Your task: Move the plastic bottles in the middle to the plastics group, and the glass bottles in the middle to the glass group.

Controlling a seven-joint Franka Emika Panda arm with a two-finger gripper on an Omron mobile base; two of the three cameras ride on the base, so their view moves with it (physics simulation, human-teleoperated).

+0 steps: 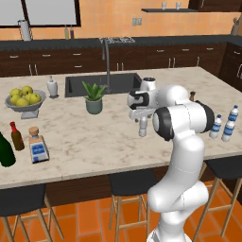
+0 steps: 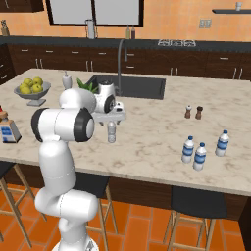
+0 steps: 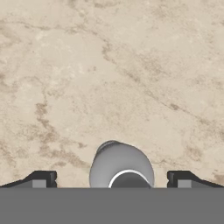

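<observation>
A slim, plain greyish plastic bottle point(image 1: 143, 127) point(image 2: 112, 133) stands upright mid-counter. My gripper point(image 1: 142, 120) point(image 2: 112, 122) hangs just above it, open and pointing down. In the hand view the bottle's top point(image 3: 121, 165) sits between the spread fingertips point(image 3: 43, 178), with gaps on both sides. The plastics group point(image 1: 228, 131) point(image 2: 199, 156), three blue-labelled bottles with blue caps, stands at the right end. At the left end the cork-stoppered square glass bottle point(image 1: 37, 146) point(image 2: 9, 130) stands beside the glass group: a dark green wine bottle point(image 1: 5, 151) and a red-capped sauce bottle point(image 1: 16, 136).
A potted plant point(image 1: 94, 98), the sink point(image 1: 101, 85) with its faucet, a white jar point(image 1: 52, 87) and a fruit bowl point(image 1: 26, 100) stand behind the bottle. Two small shakers point(image 2: 193, 112) are towards the right. Stools point(image 1: 130, 182) line the counter's near edge.
</observation>
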